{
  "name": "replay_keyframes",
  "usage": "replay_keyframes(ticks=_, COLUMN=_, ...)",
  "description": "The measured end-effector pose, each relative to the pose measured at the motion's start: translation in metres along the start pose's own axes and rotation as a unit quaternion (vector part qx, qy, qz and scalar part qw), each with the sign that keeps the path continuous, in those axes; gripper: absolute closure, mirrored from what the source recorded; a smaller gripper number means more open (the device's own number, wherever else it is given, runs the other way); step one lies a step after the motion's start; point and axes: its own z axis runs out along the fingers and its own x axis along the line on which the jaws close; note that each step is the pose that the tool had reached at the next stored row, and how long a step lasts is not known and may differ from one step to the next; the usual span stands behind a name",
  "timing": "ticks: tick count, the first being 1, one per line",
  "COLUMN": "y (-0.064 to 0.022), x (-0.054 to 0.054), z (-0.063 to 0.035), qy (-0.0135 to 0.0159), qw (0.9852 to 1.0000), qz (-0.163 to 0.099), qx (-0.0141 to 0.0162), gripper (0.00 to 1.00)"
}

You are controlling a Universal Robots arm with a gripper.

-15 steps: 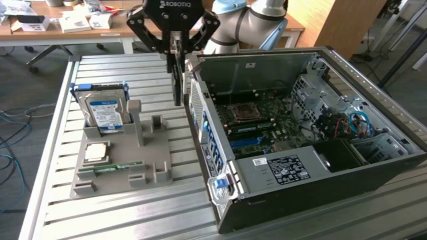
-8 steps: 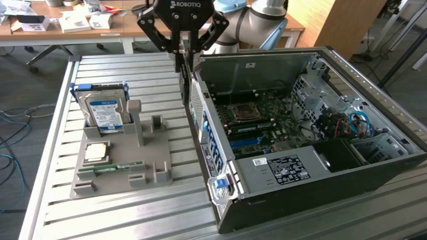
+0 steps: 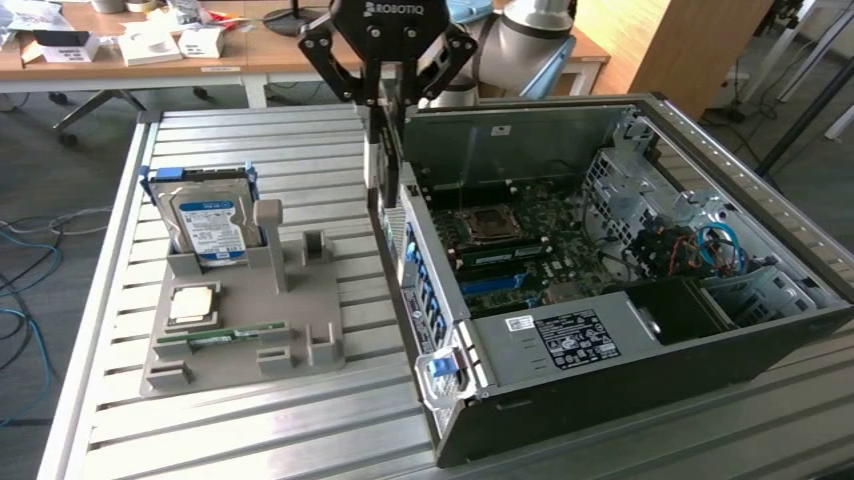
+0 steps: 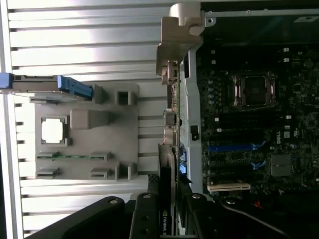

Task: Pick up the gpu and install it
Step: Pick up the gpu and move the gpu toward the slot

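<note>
Above the case's [image 3: 561, 400] edge, I have the gpu [image 3: 379, 160] [image 4: 166, 172] in hand.
My fingers [image 3: 350, 72] [image 4: 143, 219] are clamped on its top edge; it hangs upright, edge-on, close beside the case wall that faces the grey holder [image 3: 240, 330], over the counter [image 3: 240, 425].

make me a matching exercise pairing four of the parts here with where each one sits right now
Things: 1 gpu; 2 hard drive; 3 memory stick; 4 motherboard.
Places: a standing upright on the grey holder; b inside the open case; c clamped in the gripper; d set on its long edge in the grey holder.
Pairs: 1-c; 2-a; 3-d; 4-b.
</note>
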Motion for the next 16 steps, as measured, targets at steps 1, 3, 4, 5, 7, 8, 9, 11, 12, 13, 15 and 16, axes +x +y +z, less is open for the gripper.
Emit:
replay_keyframes(ticks=1, y=0.0002, x=-0.002, z=0.0, qy=0.0, qw=1.0, qz=0.0, qx=0.0, gripper=0.74)
replay_keyframes(ticks=3, y=0.0005, x=-0.006, z=0.0001, qy=0.0, qw=1.0, qz=0.0, qx=0.0, gripper=0.74)
replay_keyframes(ticks=4, y=0.0006, x=-0.008, z=0.0001, qy=0.0, qw=1.0, qz=0.0, qx=0.0, gripper=0.74)
replay_keyframes(ticks=5, y=0.0008, x=-0.011, z=0.0001, qy=0.0, qw=1.0, qz=0.0, qx=0.0, gripper=0.74)
replay_keyframes(ticks=7, y=0.0011, x=-0.015, z=0.0001, qy=0.0, qw=1.0, qz=0.0, qx=0.0, gripper=0.74)
replay_keyframes(ticks=8, y=0.0012, x=-0.017, z=0.0001, qy=0.0, qw=1.0, qz=0.0, qx=0.0, gripper=0.74)
replay_keyframes(ticks=9, y=0.0014, x=-0.019, z=0.0001, qy=0.0, qw=1.0, qz=0.0, qx=0.0, gripper=0.74)
replay_keyframes(ticks=11, y=0.0017, x=-0.023, z=0.0002, qy=0.0, qw=1.0, qz=0.0, qx=0.0, gripper=0.74)
replay_keyframes(ticks=12, y=0.0018, x=-0.026, z=0.0001, qy=0.0001, qw=1.0, qz=0.0, qx=0.0, gripper=0.74)
replay_keyframes(ticks=13, y=0.002, x=-0.028, z=0.0002, qy=0.0, qw=1.0, qz=0.0, qx=0.0, gripper=0.74)
replay_keyframes(ticks=15, y=0.0023, x=-0.032, z=0.0002, qy=0.0, qw=1.0, qz=0.0, qx=0.0, gripper=0.74)
replay_keyframes(ticks=16, y=0.0024, x=-0.034, z=0.0002, qy=0.0, qw=1.0, qz=0.0, qx=0.0, gripper=0.74)
